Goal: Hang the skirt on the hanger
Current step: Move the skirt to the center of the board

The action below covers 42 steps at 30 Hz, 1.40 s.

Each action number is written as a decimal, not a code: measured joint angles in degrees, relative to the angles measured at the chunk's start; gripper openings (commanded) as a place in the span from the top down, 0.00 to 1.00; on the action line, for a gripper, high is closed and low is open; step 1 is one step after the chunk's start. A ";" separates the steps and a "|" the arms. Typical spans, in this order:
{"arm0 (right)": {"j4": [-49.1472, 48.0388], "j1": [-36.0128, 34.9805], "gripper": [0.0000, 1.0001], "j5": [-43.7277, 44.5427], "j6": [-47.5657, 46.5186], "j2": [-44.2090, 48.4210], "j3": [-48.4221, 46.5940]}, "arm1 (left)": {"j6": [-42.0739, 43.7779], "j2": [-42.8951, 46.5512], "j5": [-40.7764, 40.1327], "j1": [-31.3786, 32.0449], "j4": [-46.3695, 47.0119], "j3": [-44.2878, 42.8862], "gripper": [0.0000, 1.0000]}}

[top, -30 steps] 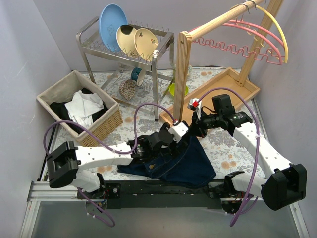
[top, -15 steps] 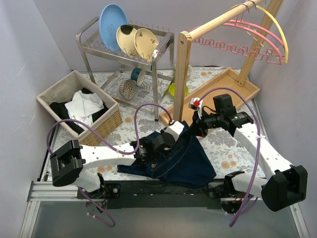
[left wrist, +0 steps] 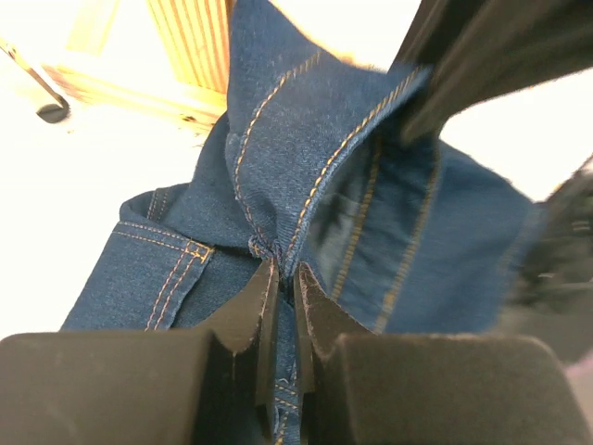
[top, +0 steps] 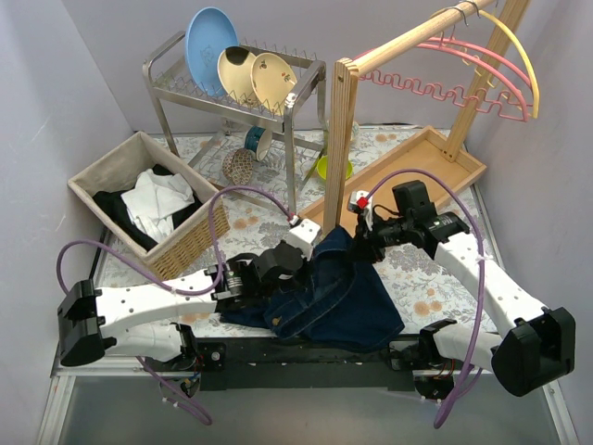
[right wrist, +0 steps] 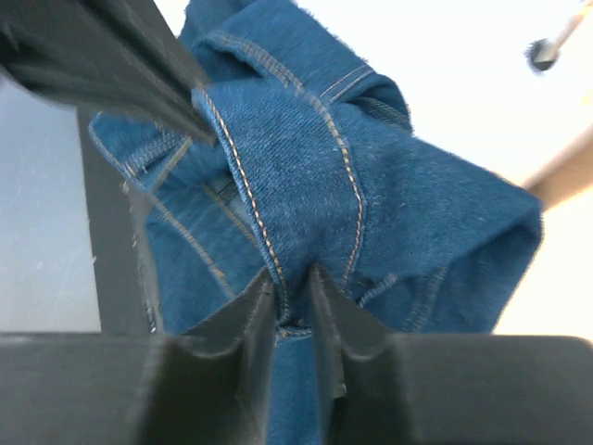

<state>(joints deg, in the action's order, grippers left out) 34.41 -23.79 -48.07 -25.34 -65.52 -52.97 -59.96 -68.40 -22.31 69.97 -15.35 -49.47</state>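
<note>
The dark blue denim skirt [top: 343,297] lies bunched at the near middle of the table, its upper edge lifted between both grippers. My left gripper [top: 315,245] [left wrist: 285,269] is shut on a stitched fold of the skirt [left wrist: 306,139]. My right gripper [top: 364,238] [right wrist: 292,273] faces it from the right. Its jaws stand a little apart, and a seam of the skirt [right wrist: 389,185] still lies loosely between them. Pink hangers [top: 482,67] and a yellow hanger [top: 521,51] hang from the wooden rail [top: 408,42] at the back right, well above the skirt.
A metal dish rack [top: 232,97] with plates stands at the back. A wicker basket [top: 199,232] of clothes sits on the left. The rail's wooden post [top: 340,139] and tray base [top: 422,167] stand just behind the grippers, with a green bowl [top: 324,169] beside them.
My left gripper has closed onto the skirt's edge, and its arm has swung left. The right jaws, earlier tight on the skirt, have parted slightly. The skirt's top has shifted left.
</note>
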 measured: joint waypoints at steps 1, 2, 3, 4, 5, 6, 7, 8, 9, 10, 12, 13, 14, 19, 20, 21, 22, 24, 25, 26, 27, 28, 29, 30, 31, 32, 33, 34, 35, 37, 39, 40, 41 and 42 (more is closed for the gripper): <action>0.02 -0.94 0.61 0.02 -0.13 0.00 0.39 | -0.98 0.90 0.39 0.00 -0.39 0.00 1.00; 0.09 -1.77 0.57 0.09 -0.20 0.00 0.74 | -2.21 1.92 0.68 0.00 -0.94 -0.02 1.00; 0.09 -2.47 0.54 0.11 -0.17 -0.02 1.09 | -3.41 2.97 0.79 0.00 -1.44 -0.02 1.00; 0.11 -3.19 0.51 0.11 -0.15 -0.07 1.33 | -4.52 3.87 0.85 -0.02 -1.92 -0.04 1.00; 0.13 -3.69 0.48 0.11 -0.17 -0.17 1.40 | -5.55 4.68 0.92 -0.11 -2.47 -0.09 1.00; 0.00 -4.15 0.47 0.13 -0.04 -0.35 1.44 | -6.29 5.35 0.90 -0.15 -2.82 -0.15 1.00; -0.22 -4.57 0.43 0.15 0.09 -0.46 1.60 | -7.37 6.29 0.96 -0.46 -3.37 -0.31 1.00; -0.70 -4.98 0.42 0.17 0.13 -0.48 2.01 | -8.09 7.06 0.94 -0.61 -3.85 -0.55 1.00; -1.16 -5.35 0.42 0.28 0.35 -0.48 2.58 | -8.92 7.89 0.94 -0.85 -4.44 -0.98 1.00; -1.68 -5.75 0.42 0.42 0.55 -0.48 3.19 | -9.60 8.61 0.94 -0.98 -4.81 -1.64 1.00; -2.25 -6.49 0.42 0.61 1.05 -0.48 4.20 | -10.73 9.92 0.92 -1.27 -5.33 -2.93 1.00; -2.69 -6.78 0.43 0.59 1.22 -0.48 4.52 | -11.15 10.56 0.92 -1.36 -5.55 -3.69 1.00; -3.28 -7.08 0.43 0.55 1.44 -0.44 4.83 | -11.47 11.13 0.90 -1.44 -5.66 -4.28 1.00; -5.68 -7.87 0.45 0.28 2.12 0.24 5.18 | -12.24 12.37 0.85 -1.55 -7.56 -6.78 1.00; -5.90 -7.87 0.45 0.31 2.29 0.42 5.18 | -12.26 12.39 0.83 -1.55 -7.87 -7.02 1.00; -6.05 -7.89 0.45 0.31 2.38 0.57 5.18 | -12.31 12.52 0.79 -1.55 -8.39 -7.43 1.00; -6.14 -7.89 0.45 0.28 2.51 0.66 5.18 | -12.31 12.57 0.76 -1.55 -8.52 -7.52 1.00; -6.34 -7.93 0.45 0.17 2.67 0.90 5.18 | -12.26 12.79 0.63 -1.55 -9.18 -7.89 1.00; -6.36 -7.96 0.46 0.09 2.71 1.05 5.18 | -12.26 12.96 0.57 -1.55 -9.57 -8.04 1.00; -6.40 -8.00 0.46 -0.02 2.73 1.22 5.18 | -12.24 13.14 0.46 -1.55 -9.90 -8.15 1.00; -6.49 -8.02 0.46 -0.15 2.78 1.38 5.18 | -12.24 13.29 0.33 -1.55 -10.21 -8.33 1.00; -6.60 -8.09 0.46 -0.24 2.84 1.46 5.18 | -12.22 13.46 0.24 -1.55 -10.38 -8.41 1.00; -6.84 -8.15 0.46 -0.46 2.93 1.55 5.18 | -12.22 13.64 0.20 -1.55 -10.45 -8.48 1.00; -7.04 -8.24 0.46 -0.57 2.97 1.55 5.18 | -12.20 13.75 0.15 -1.55 -10.58 -8.59 1.00; -7.26 -8.33 0.46 -0.74 3.02 1.55 5.18 | -12.13 13.84 0.02 -1.55 -10.73 -8.72 1.00; -7.45 -8.44 0.46 -0.85 3.13 1.55 5.18 | -12.07 13.88 -0.11 -1.55 -10.80 -8.81 1.00; -7.54 -8.61 0.46 -0.98 3.15 1.55 5.18 | -12.04 13.88 -0.24 -1.55 -10.86 -8.90 1.00; -7.61 -8.79 0.46 -1.18 3.23 1.55 5.18 | -12.02 13.88 -0.42 -1.55 -10.91 -9.03 1.00; -7.69 -8.92 0.46 -1.31 3.39 1.55 5.18 | -12.02 13.90 -0.61 -1.55 -10.95 -9.14 1.00; -8.04 -9.44 0.46 -1.55 3.82 1.57 5.18 | -11.96 13.99 -0.98 -1.55 -10.97 -9.25 1.00; -8.57 -10.12 0.47 -1.55 4.20 1.64 5.18 | -11.85 14.10 -1.31 -1.55 -10.99 -9.35 1.00; -8.85 -10.45 0.47 -1.55 4.28 1.73 5.18 | -11.82 14.16 -1.46 -1.55 -11.02 -9.42 1.00; -9.05 -10.69 0.46 -1.57 4.39 1.81 5.18 | -11.82 14.23 -1.64 -1.55 -10.99 -9.42 1.00; -9.22 -11.13 0.47 -1.60 4.48 1.95 5.18 | -11.80 14.36 -1.95 -1.55 -11.02 -9.44 1.00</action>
<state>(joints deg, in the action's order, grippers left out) 25.19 -34.92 -49.67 -20.86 -63.57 -47.79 -71.77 -54.04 -24.25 68.42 -26.37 -58.92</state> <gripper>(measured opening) 0.534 0.050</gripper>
